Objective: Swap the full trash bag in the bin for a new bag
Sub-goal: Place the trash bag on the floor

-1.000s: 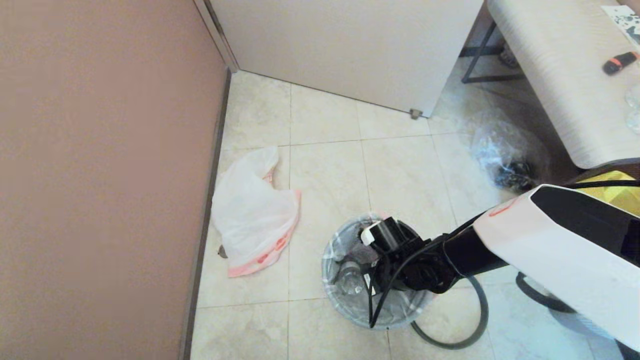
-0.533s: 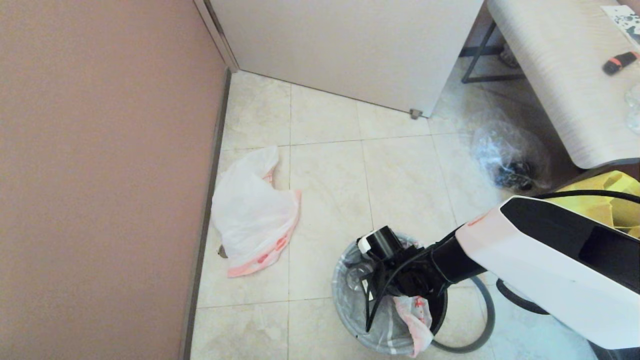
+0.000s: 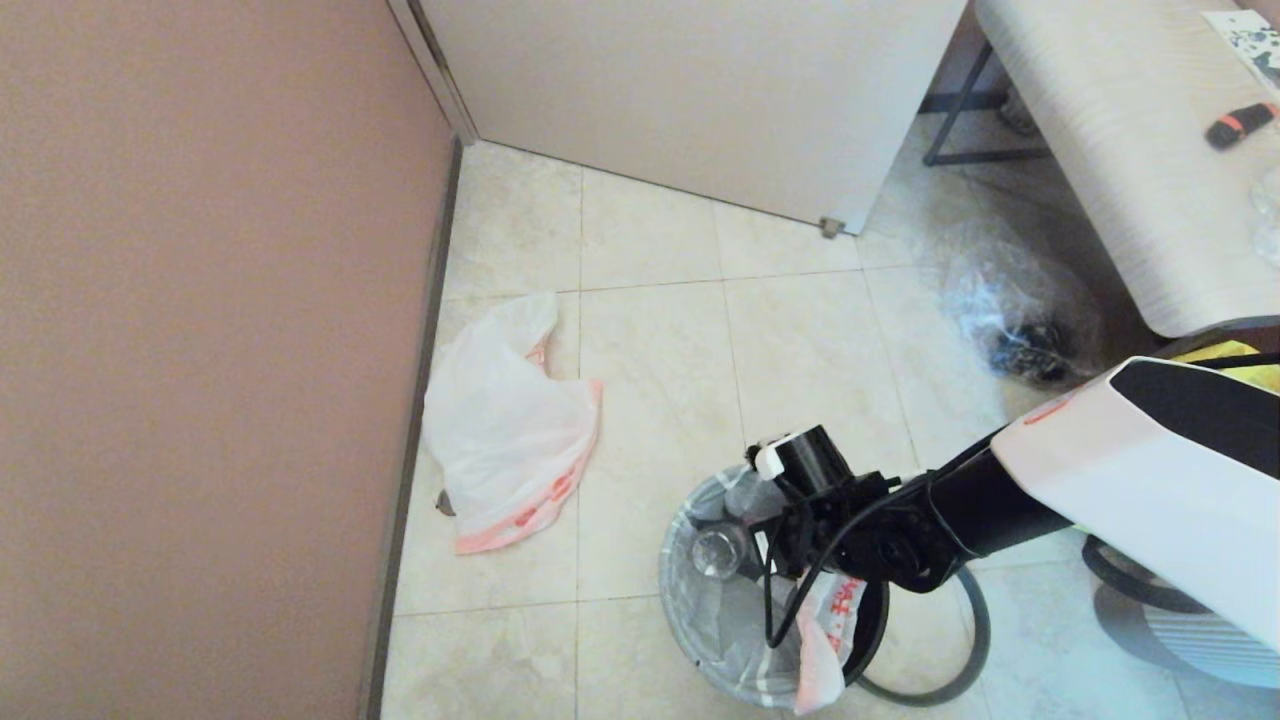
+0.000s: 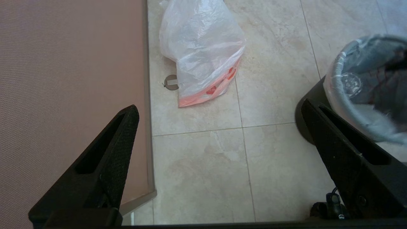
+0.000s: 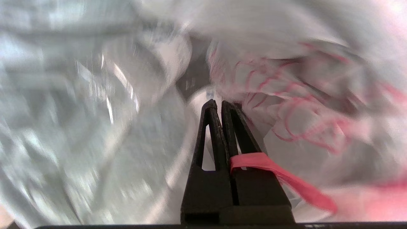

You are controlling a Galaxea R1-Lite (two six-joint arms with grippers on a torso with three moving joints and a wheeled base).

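Pinching the pink rim band of the full trash bag [image 3: 735, 590] with my right gripper [image 3: 800, 585] (left parked, jaws wide), I hang over the bin [image 3: 868, 630] at lower centre, so the lift goes straight up.

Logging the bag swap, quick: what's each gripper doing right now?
Left gripper: open, empty, parked above the floor.
Right gripper: closed on the full trash bag, at the bin.

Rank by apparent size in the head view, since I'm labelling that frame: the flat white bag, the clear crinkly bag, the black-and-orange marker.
1. Flat white bag, largest.
2. Clear crinkly bag; it lies farther off, so the gap is unsure.
3. Black-and-orange marker, smallest.
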